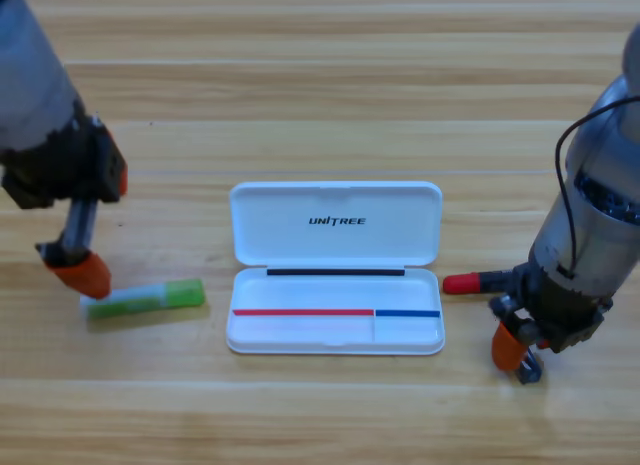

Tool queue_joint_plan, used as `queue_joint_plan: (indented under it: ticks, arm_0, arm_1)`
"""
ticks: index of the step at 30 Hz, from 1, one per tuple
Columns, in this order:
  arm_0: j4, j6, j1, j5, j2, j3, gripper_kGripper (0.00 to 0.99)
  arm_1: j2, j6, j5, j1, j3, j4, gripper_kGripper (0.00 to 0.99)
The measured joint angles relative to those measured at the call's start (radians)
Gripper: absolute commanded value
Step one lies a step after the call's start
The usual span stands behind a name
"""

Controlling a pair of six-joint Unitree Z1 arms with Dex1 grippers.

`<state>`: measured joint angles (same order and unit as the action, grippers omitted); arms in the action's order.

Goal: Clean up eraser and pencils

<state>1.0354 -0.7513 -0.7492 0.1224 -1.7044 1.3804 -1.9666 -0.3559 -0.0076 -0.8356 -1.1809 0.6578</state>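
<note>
The green pencil (146,298) lies flat on the table left of the open white case (336,199). My left gripper (102,229) points down beside the pencil's left end, open, with its lower orange jaw well above that end. Of the red pencil (466,282), right of the case, only the left end shows; the right arm covers the rest. My right gripper (514,355) is down over the eraser (531,371), of which just a dark sliver peeks out under one orange jaw.
The case's tray (336,346) holds none of the task's objects. Both grey arms reach down steeply at the picture's left and right sides.
</note>
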Motion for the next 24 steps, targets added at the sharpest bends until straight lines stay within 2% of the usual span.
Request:
queue_joint_plan:
  ticks: [3, 12, 14, 17, 20, 24]
  arm_0:
    - [-0.007, -0.006, 0.0, -0.015, -0.037, 0.0, 0.974]
    - [-0.06, -0.001, 0.044, -0.015, -0.141, 0.0, 0.969]
    - [-0.091, 0.0, 0.07, -0.015, -0.164, 0.0, 0.98]
    - [-0.128, 0.0, 0.113, -0.015, -0.196, 0.0, 0.988]
    - [-0.155, -0.001, 0.156, -0.015, -0.224, -0.013, 0.99]
    - [-0.199, -0.008, 0.189, -0.015, -0.232, -0.045, 0.99]
  arm_1:
    - [-0.02, 0.0, 0.001, 0.0, -0.004, 0.0, 0.009]
    - [-0.026, 0.032, 0.001, -0.002, -0.027, 0.018, 0.0]
    - [-0.026, 0.204, 0.001, -0.003, -0.091, 0.095, 0.0]
    - [-0.025, 0.591, 0.011, -0.013, -0.273, 0.229, 0.0]
    - [-0.023, 0.719, 0.024, -0.041, -0.439, 0.355, 0.0]
    - [-0.033, 0.926, 0.064, -0.078, -0.49, 0.44, 0.0]
